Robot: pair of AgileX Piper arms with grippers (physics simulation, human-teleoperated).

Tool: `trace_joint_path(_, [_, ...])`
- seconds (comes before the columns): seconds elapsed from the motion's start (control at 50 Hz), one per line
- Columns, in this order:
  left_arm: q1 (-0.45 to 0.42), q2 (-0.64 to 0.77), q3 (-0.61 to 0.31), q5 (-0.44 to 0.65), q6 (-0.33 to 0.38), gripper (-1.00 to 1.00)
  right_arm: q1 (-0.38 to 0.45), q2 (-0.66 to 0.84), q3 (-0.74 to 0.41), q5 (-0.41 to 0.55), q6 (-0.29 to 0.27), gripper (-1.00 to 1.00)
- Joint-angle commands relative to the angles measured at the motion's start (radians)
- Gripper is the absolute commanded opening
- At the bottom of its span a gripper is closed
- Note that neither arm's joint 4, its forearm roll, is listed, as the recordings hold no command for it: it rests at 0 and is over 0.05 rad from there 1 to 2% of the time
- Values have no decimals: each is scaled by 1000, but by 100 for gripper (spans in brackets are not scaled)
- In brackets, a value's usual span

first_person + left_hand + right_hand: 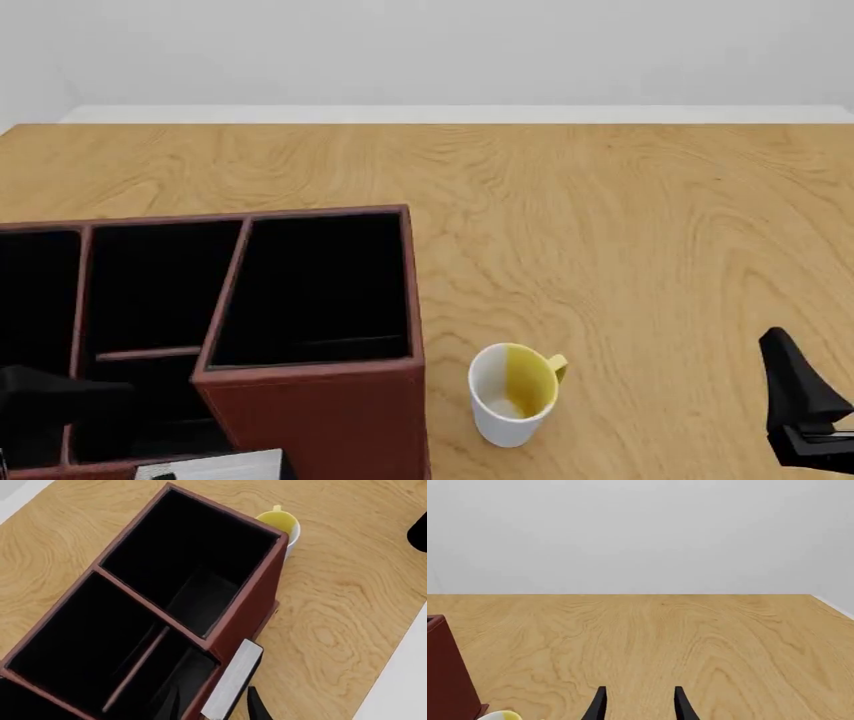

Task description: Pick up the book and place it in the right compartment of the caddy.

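Note:
The reddish-brown caddy (320,420) stands at the near left of the table, and its big right compartment (314,285) has only its black lining inside. The black book (214,466) shows its white page edge against the caddy's near outer wall, at the bottom edge of the front view. In the left wrist view the book (233,677) lies between the spread fingers of my left gripper (211,692), with gaps on both sides. I cannot tell whether the book rests on the table. My right gripper (639,690) is open and empty over bare wood at the near right (801,405).
A white mug with a yellow inside (514,395) stands just right of the caddy's near right corner; it also shows in the left wrist view (283,522). The caddy's narrower bays with a crossbar (140,352) lie left of the right compartment.

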Motion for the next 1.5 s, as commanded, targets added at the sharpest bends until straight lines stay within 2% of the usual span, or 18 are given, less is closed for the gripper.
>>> trace_joint_path(0.02, [16,11,-6,41,65,100,0,0,0,0,0,100])
trace_joint_path(0.08, [-25,29,-27,67,63,100,-1,0,0,0,0,100])
trace_joint_path(0.2, [13,46,-23,88,136,100,0,0,0,0,0,100])
trace_joint_path(0.26, [-8,66,-31,94,124,100,-1,0,0,0,0,100])
trace_joint_path(0.36, [5,80,-18,91,146,100,0,0,0,0,0,100])
trace_joint_path(0.4, [-24,96,-12,86,128,100,0,0,0,0,0,100])
trace_joint_path(0.46, [-19,105,9,71,138,100,0,0,0,0,0,100])
trace_joint_path(0.52, [-63,126,28,52,109,100,0,0,0,0,0,100])
trace_joint_path(0.6, [-56,130,46,39,119,100,0,0,0,0,0,100])
trace_joint_path(0.7, [-93,156,69,11,90,100,0,0,0,0,0,100])
trace_joint_path(0.92, [-79,177,110,-28,105,100,-1,0,0,0,0,100])
trace_joint_path(1.22, [-109,220,168,-94,95,100,-1,0,0,0,0,100])
trace_joint_path(1.28, [-130,237,184,-116,76,100,0,0,0,0,0,100])
trace_joint_path(1.34, [-201,267,196,-145,19,100,0,0,0,0,0,100])
trace_joint_path(1.36, [-195,260,201,-146,28,100,-1,0,0,0,0,100])
trace_joint_path(1.38, [-202,259,198,-146,20,-100,0,0,0,0,0,100])
trace_joint_path(1.5, [-231,259,189,-141,-3,-100,-1,0,0,0,0,100])
